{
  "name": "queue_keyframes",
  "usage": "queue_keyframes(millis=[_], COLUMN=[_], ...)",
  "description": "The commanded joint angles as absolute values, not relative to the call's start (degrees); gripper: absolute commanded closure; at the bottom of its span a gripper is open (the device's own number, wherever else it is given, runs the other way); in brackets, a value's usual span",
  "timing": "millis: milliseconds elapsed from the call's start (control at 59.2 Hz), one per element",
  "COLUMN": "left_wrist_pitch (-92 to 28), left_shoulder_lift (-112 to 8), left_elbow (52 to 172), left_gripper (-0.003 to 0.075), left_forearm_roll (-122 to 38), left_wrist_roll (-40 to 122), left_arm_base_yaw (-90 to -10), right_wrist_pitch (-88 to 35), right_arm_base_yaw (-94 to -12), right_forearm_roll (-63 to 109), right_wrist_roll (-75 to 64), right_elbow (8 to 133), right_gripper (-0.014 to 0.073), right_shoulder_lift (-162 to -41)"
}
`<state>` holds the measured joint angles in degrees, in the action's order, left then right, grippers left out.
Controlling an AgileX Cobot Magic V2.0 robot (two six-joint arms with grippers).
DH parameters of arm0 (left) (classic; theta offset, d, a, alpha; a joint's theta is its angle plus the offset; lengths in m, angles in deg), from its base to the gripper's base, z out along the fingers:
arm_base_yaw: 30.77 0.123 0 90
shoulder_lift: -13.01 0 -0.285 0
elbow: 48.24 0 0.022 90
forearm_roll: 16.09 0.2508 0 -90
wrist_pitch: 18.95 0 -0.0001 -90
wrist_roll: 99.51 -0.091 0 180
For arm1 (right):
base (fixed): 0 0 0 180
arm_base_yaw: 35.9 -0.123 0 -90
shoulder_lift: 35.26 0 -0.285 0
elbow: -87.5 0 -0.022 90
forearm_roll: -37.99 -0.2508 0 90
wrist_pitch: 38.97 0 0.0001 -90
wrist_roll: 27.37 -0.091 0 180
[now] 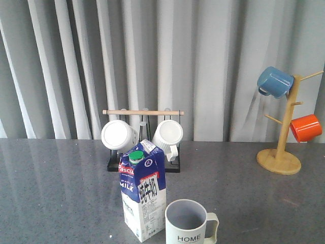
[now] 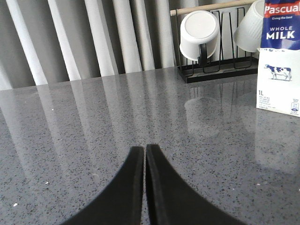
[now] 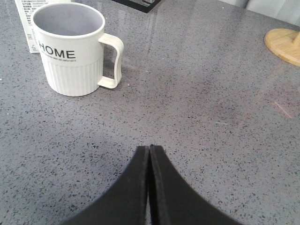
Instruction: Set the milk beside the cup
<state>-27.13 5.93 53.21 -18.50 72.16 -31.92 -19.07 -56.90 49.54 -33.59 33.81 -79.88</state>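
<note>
1. The milk [image 1: 143,195] stands upright on the grey speckled table [image 1: 56,193], long axis vertical, gable ridge uppermost and green round cap [image 1: 135,156] on the sloped panel facing the camera and slightly left. One vertical edge is turned toward the near side, so two printed faces show.
2. The cup [image 1: 189,223] stands upright, mouth open upward, just beside the milk on its right and slightly nearer; whether they touch cannot be told. Its handle [image 1: 212,226] points right; the "HOME" lettering faces the near side.
3. Left gripper [image 2: 144,154]: fingers pressed together, holding nothing, above bare table to the left of the milk [image 2: 279,61].
4. Right gripper [image 3: 149,154]: fingers together, empty, above bare table, on the handle side of the cup [image 3: 72,51] and apart from it.
5. Behind: a black rack [image 1: 143,162] with a wooden bar carries two white mugs [image 1: 118,135]; at far right a wooden mug tree [image 1: 284,147] bears a blue mug [image 1: 274,81] and an orange mug [image 1: 306,127].
</note>
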Motion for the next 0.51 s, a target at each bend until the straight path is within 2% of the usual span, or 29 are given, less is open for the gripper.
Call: queue_keyframes(millis=[0, 490], left_wrist_pitch=[-23.8, -24.5], left_shoulder_lift=[6.5, 6.5], left_elbow=[54.4, 54.8], left_gripper=[0.0727, 0.0727], left_forearm_roll=[-13.8, -13.0], left_wrist_roll=[78.3, 79.8], left_arm_base_yaw=[-32.0, -32.0], right_wrist_pitch=[-22.7, -22.7], right_arm_base_yaw=[-56.9, -56.9], right_forearm_roll=[50.3, 50.3], right_wrist_roll=[-33.5, -33.5], right_elbow=[35.4, 35.4], right_gripper=[0.0598, 0.0598], right_shoulder_lift=[-79.7, -79.7])
